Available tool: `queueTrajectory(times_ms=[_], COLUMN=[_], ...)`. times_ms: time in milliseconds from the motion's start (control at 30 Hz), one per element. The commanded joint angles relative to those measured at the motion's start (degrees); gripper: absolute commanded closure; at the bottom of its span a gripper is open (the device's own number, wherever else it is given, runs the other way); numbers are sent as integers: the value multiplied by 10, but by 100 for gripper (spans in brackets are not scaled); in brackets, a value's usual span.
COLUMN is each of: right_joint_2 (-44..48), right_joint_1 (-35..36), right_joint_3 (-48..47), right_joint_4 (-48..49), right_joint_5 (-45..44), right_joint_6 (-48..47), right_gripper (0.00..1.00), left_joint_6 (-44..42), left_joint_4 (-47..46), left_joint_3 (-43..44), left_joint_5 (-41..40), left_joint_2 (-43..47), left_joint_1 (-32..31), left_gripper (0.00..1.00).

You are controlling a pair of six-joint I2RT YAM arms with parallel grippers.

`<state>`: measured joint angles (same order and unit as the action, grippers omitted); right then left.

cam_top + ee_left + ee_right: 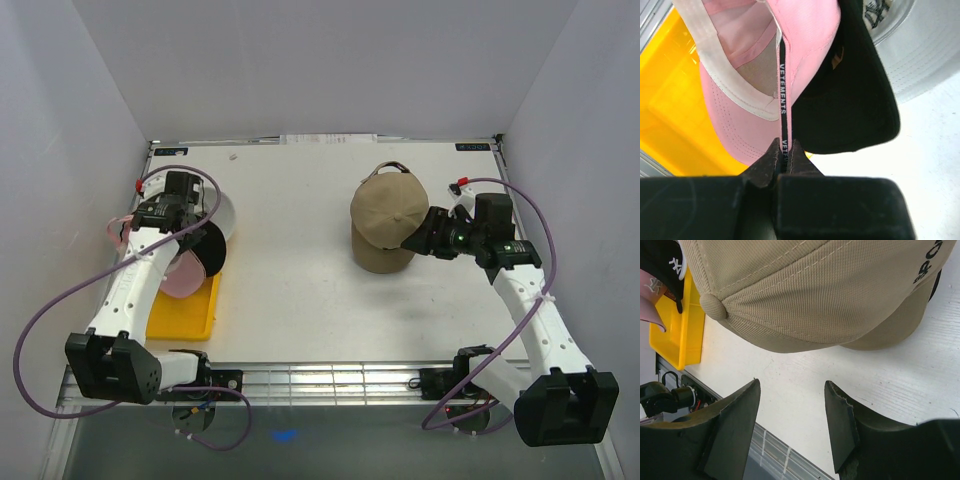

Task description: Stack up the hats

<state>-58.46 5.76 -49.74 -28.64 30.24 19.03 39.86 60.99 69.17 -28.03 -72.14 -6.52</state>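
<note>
My left gripper is shut on the pink cap, pinching its inner seam with the black lettered tape. The cap hangs over the yellow tray's far end. A black cap lies against it, with a white cap behind. A tan cap sits at the right middle of the table, with a tan brim showing below it. My right gripper is open and empty just to the right of the tan cap, not touching it.
A shallow yellow tray lies at the left front under the pink cap. White walls close the table on three sides. A metal rail runs along the near edge.
</note>
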Motion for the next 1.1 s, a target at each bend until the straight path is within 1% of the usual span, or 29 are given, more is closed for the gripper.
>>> queueTrajectory(times_ms=[0,233,400,533,567,600,733,767,800,867,900,933,967,1000,1033,1067], right_joint_2=[-3,-4,-11,-11,-11,-9,-3,-1,3,5,6,6,6,5,3,2], right_joint_1=[4,4,5,5,4,4,3,4,4,4,4,4,4,4,4,3], right_joint_3=[-29,-39,-50,-70,-76,-84,-97,-100,-109,-119,-126,-142,-151,-159,-174,-182], right_joint_4=[-1,-8,-12,-17,-19,-19,-12,-12,-11,-5,0,2,5,15,20,24], right_joint_5=[4,2,11,16,18,21,44,49,59,67,77,83,87,97,103,106], right_joint_6=[-10,-12,-7,4,7,14,45,51,58,82,91,101,122,133,144,167], right_gripper=[40,40,40,40,40,40,39,39,39,38,38,38,38,38,38,38], left_joint_6=[-8,-14,-21,-25,-25,-24,-4,2,16,31,53,69,86,105,141,158], left_joint_4=[29,69,89,89,88,89,73,60,17,-53,-138,-181,-231,-331,-379,-437], left_joint_3=[55,180,300,404,426,477,565,569,565,508,478,449,385,355,327,275], left_joint_5=[-24,-2,30,88,115,126,167,178,211,228,264,281,319,342,374,392], left_joint_2=[36,21,-5,-44,-55,-80,-133,-136,-136,-112,-100,-75,-64,-52,-44,-30], left_joint_1=[3,3,3,2,0,-3,-45,-55,-74,-108,-125,-133,-139,-152,-161,-168], left_gripper=[100,100,100,100,100,100,100,100,100,100,100,100,100,100,100,100])
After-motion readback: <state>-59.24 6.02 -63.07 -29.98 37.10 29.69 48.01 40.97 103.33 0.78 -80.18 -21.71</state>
